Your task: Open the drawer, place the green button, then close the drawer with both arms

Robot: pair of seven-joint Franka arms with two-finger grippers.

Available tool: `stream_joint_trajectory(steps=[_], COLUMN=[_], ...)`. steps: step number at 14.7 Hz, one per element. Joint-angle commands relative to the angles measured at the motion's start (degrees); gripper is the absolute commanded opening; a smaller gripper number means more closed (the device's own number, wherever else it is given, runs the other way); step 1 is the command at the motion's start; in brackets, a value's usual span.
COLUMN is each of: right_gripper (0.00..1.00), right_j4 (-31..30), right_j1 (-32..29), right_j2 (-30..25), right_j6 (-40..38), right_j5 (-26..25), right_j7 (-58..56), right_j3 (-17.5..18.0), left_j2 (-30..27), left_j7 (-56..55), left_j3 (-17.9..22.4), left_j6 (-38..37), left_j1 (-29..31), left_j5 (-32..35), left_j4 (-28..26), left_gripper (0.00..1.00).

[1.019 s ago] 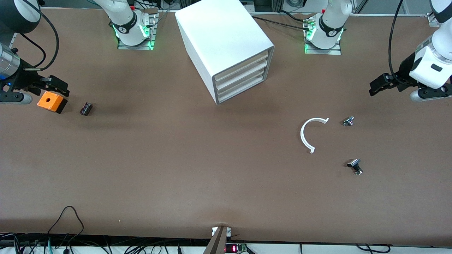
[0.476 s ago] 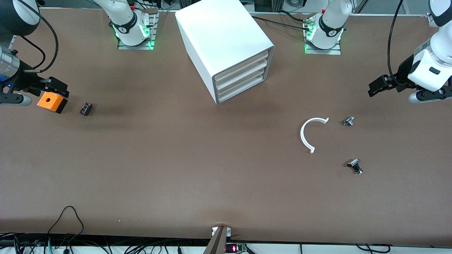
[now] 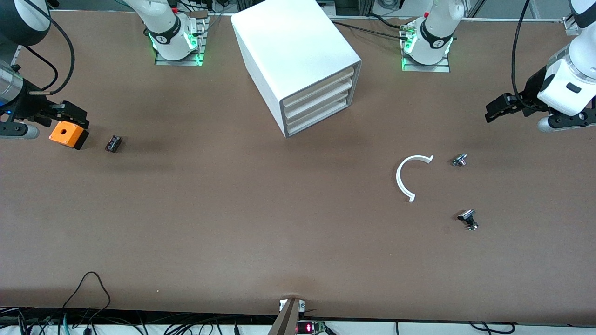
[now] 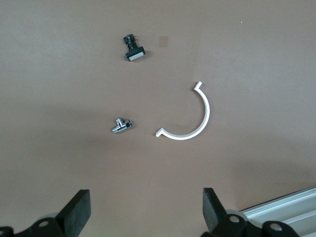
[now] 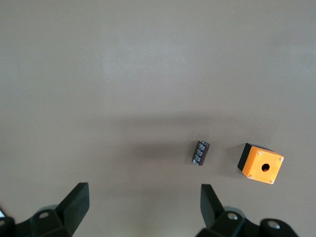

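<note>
1. The left claw [image 3: 491, 113] is held up over the bare brown desk [image 3: 233, 223] at the left arm's end. Its fingers are spread wide apart and nothing is held in it.
2. The right claw [image 3: 74, 115] is held over the edge of an orange square box with a hole on top [image 3: 68, 134], at the right arm's end. Its fingers are spread apart too, with nothing between them.
3. The white cabinet with three drawers [image 3: 298, 60] is set between the two arm bases. All three drawers are pushed in flat.
4. No clearly green button can be seen. A small silver metal part [image 3: 459, 159] and a small black part with a pale flat cap [image 3: 467, 217] are laid near a white curved plastic strip [image 3: 407, 177]. Whether one of them is the button cannot be told.
5. Two stages are fitted by this scene. The button may be shut away inside a drawer, or it may be one of the small parts on the desk, with the drawers shut. So no next move can be picked from this.
6. A small dark cylinder [image 3: 113, 143] is laid just beside the orange box.
</note>
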Motion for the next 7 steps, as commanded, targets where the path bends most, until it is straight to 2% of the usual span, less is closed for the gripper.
stream_joint_trajectory(steps=[1,7], right_gripper=[1.0,1.0], right_j4=[1.2,1.2], right_j1=[-0.36,-0.36], right_j2=[0.26,0.25], right_j6=[-0.51,-0.59], right_j5=[1.15,1.15], right_j7=[-1.19,-1.19], right_j3=[0.01,0.01], left_j2=[1.63,1.63], left_j7=[-0.65,-0.83], left_j3=[-0.04,-0.13], left_j6=[-1.77,-4.06], left_j1=[-0.31,-0.31], left_j5=[0.87,1.48], left_j4=[3.34,4.84], left_gripper=[1.0,1.0])
